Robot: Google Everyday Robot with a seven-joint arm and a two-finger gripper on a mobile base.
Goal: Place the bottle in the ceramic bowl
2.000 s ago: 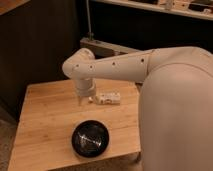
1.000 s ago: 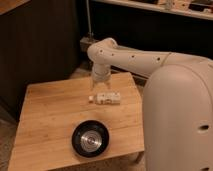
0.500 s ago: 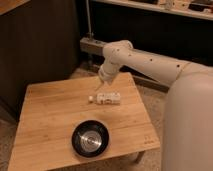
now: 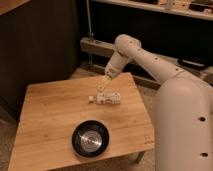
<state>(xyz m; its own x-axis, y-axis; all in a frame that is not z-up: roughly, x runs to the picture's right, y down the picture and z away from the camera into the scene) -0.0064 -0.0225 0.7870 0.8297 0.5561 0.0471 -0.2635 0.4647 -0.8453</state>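
Just below the gripper [image 4: 103, 85], small whitish ribbed plastic bottle [image 4: 108, 98] lies flat, long axis left-right, cap left. Can't tell the gripper's opening.

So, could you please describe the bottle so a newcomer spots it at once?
On the wooden table, look toward the far side, near the gripper. The bottle lies on its side, small and whitish, unlike the black ceramic bowl in front.
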